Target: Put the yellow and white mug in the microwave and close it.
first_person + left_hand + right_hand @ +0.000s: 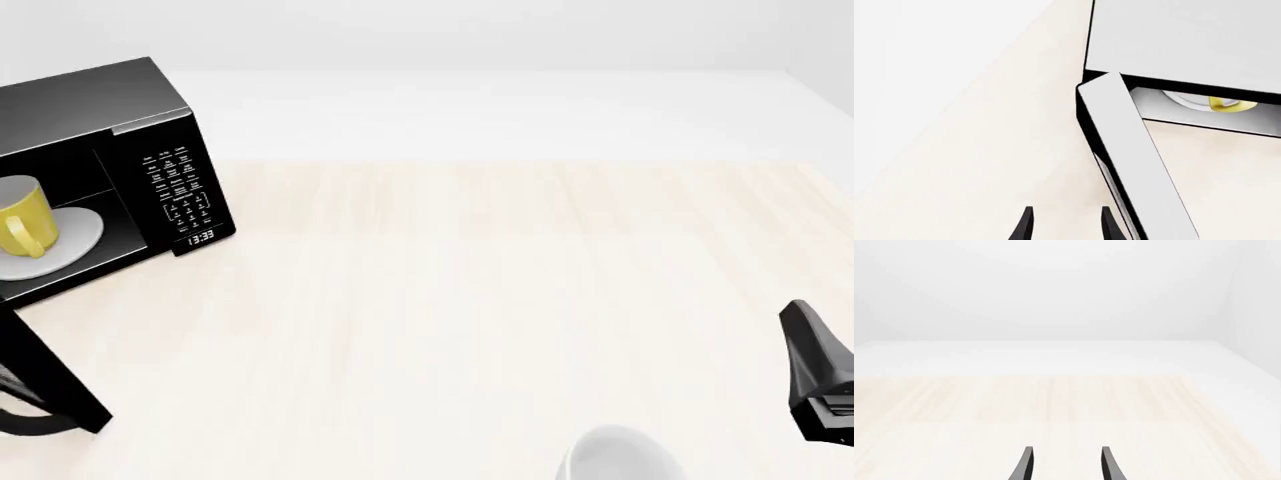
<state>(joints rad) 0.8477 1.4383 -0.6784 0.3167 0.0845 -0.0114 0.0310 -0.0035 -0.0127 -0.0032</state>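
Left pincer (1064, 227) open, empty, just beside the outer face of the swung-out black microwave door (1137, 165). Right pincer (1064, 465) likewise open and idle, well apart from the large black boxy microwave (120, 110). Small yellow and white mug (24, 218) already inside on the white round plate (74, 235). Best pushed near the door's free edge, steadily, until flush

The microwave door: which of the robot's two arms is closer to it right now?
The left. Its tool sits right beside the open microwave door, fingertips apart and holding nothing. The right tool is far across the table, on the opposite side from the microwave.
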